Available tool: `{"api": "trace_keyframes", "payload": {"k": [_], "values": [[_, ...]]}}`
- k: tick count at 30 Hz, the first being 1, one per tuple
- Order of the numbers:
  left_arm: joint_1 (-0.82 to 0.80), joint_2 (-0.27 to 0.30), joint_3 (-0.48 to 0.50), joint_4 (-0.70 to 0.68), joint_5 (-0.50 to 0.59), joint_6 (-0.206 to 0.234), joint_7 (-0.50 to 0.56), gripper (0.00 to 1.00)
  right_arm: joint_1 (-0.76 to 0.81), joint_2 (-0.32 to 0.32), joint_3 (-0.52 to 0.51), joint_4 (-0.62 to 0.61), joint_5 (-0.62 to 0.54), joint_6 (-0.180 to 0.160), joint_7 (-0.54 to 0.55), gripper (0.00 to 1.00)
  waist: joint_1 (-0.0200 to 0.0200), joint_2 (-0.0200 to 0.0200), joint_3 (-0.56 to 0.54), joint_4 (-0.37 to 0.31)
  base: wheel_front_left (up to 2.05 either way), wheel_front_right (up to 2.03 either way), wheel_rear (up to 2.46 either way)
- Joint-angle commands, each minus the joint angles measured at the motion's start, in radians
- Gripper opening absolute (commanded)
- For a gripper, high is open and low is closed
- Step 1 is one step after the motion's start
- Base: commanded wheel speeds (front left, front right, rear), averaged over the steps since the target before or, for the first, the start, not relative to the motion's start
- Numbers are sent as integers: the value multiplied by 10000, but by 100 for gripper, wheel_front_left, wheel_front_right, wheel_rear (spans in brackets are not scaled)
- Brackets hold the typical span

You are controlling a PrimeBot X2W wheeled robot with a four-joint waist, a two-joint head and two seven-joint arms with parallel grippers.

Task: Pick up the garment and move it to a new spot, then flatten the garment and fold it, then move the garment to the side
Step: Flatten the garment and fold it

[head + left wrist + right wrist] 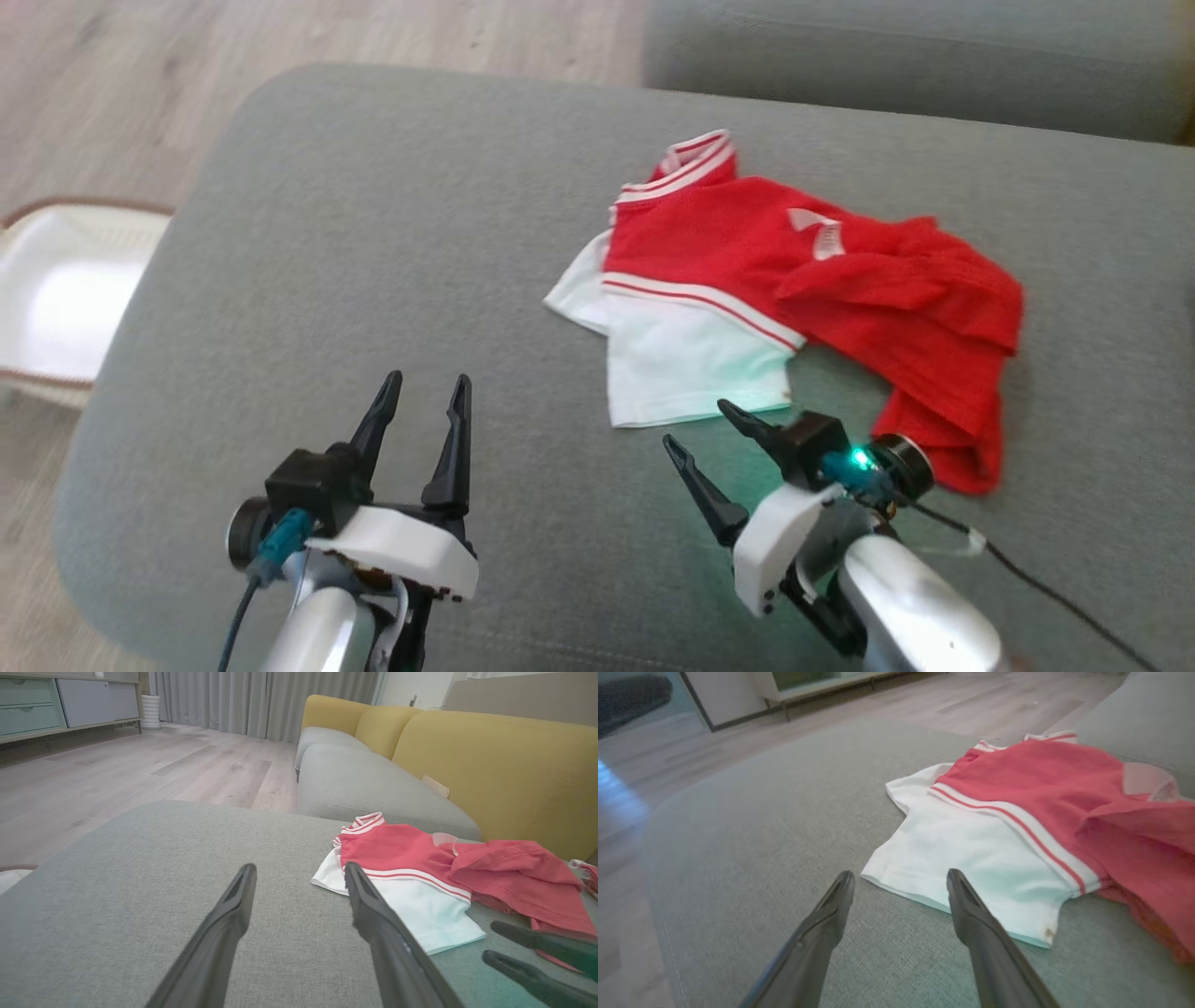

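Observation:
The garment (747,280) is a red shirt with white sleeves and red-and-white striped trim, lying crumpled on a grey sofa cushion (373,280). Its white sleeve (966,858) points toward me, and its red body (514,877) is bunched up on the right. My right gripper (698,425) hovers open just short of the white sleeve's hem, touching nothing. In the right wrist view its fingertips (952,879) frame that hem. Well left of the garment, over bare cushion, my left gripper (428,387) stands open and empty, and the left wrist view also catches the right gripper's fingers (532,942) at its lower right.
A white basket (56,289) stands on the wooden floor (140,75) left of the cushion. A second grey seat (915,56) adjoins at the back, with yellow backrests (490,765) behind it. A black cable (1046,583) trails from my right wrist.

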Motion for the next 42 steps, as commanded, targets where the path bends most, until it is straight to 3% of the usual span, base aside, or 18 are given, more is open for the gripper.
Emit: {"api": "trace_keyframes", "payload": {"k": [1,9,27,28,29,36,42], "values": [[-520,-19,305,-243,51,-22,-93,100,-604,-27,345,70,91,-9,91,100,0,0,233,407,0,0,0],[-597,-62,254,-164,-8,-36,-93,100,-1569,-145,970,1672,422,-9,36,100,0,0,418,1048,0,0,0],[-989,-71,-220,-211,-483,225,-93,100,-2933,-42,1727,4003,399,-9,-184,100,0,0,961,1667,0,0,0],[-992,-71,-226,-195,-488,230,-93,100,-2967,-31,1796,4101,482,-9,-162,73,0,0,965,1684,0,0,0],[-995,-71,-232,-179,-494,235,-93,100,-3004,-16,1860,4157,570,-9,-206,0,0,0,965,1698,0,0,0],[-987,-71,-227,-71,-488,285,-93,100,-3037,205,2503,3897,1708,-9,-662,0,0,0,799,1636,0,0,0],[-953,-71,-118,-42,-388,259,-93,100,-2923,292,3617,2612,3395,-9,-850,0,0,0,552,1421,0,0,0]]}}
